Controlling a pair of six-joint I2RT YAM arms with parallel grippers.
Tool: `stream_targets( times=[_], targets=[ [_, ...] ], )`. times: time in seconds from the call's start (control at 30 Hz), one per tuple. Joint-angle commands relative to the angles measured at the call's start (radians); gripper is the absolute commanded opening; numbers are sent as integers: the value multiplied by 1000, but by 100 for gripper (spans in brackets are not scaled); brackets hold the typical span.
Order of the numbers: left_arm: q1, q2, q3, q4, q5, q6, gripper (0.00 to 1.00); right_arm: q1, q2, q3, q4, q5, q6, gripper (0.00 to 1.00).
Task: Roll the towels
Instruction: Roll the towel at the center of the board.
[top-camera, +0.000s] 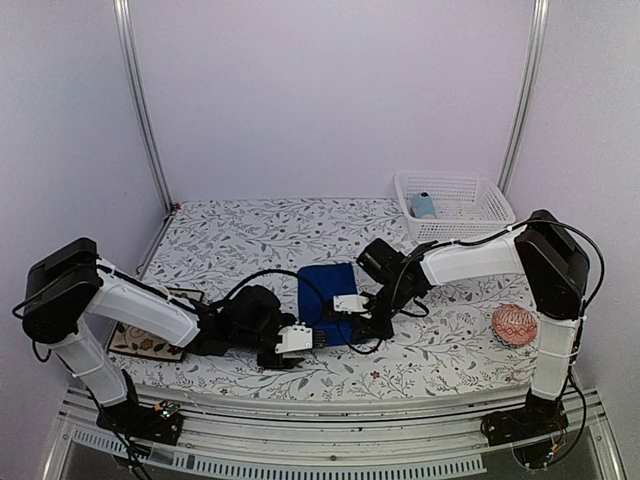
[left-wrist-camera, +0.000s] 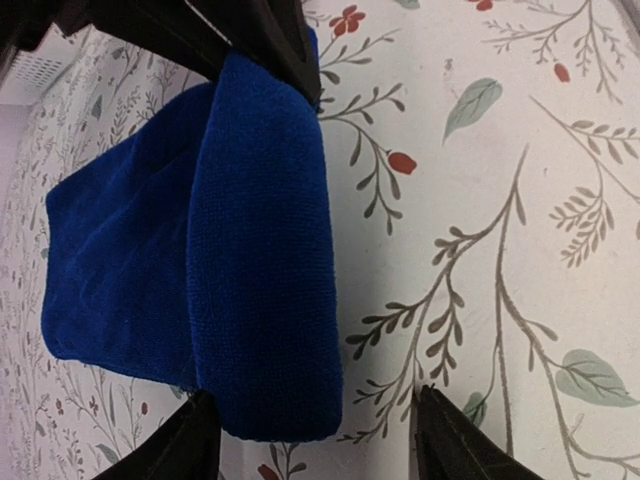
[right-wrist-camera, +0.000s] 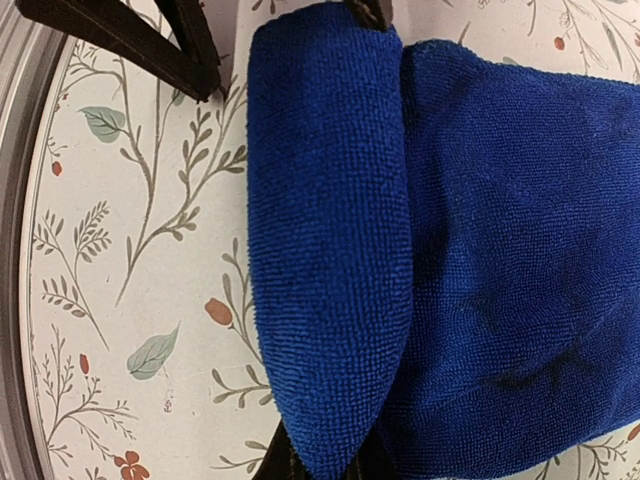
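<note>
The royal-blue towel lies flat on the middle of the tabletop, a little toward the near edge. Its near hem is turned over into a first loose roll, about one turn deep, with the rest of the cloth spread toward the far edge. The roll is not even (in the right wrist view it narrows toward one end).

The right gripper is clamped tight on one end of the roll. The left gripper stands with its jaws apart at the other end. One of its fingers is just beside the cloth and the other is out on bare tabletop, so it grips nothing.

The light-blue towel sits in the white basket at the far right corner, too small to tell whether it is rolled. A pink-red ball rests near the right edge, well apart from the work.

The main risk appears to be the roll springing open. It is slack, and only one end is pinched. If the left jaws close on the outer layer alone, the core could slide out. If the two ends advance unequally, the taper would likely worsen into a cone. The grippers are also close together, so a careless move might knock one against the other.
</note>
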Motion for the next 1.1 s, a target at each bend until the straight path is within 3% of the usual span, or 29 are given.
stream_targets(
  times=[0.0,0.13,0.27,0.43,0.7,0.8,0.9,1.07],
  targets=[
    [-29,30,6,103,-85,25,67,-12,29,5,-55,-31,13,4],
    [-43,23,-10,171,-183,29,67,-17,31,4,-56,-36,13,4],
    [-56,-10,-60,236,-187,54,68,-21,37,11,-60,-39,14,4],
    [-59,4,-47,209,-128,63,68,-27,33,9,-59,-45,14,5],
    [-57,55,-12,193,-163,57,66,-28,35,9,-60,-51,13,5],
    [-55,61,-11,187,-157,57,61,-28,37,10,-59,-54,13,5],
    [-54,80,2,171,-160,61,49,-27,36,9,-57,-55,13,5],
    [-47,105,26,153,-181,45,44,-31,32,6,-54,-56,11,5]
  ],
)
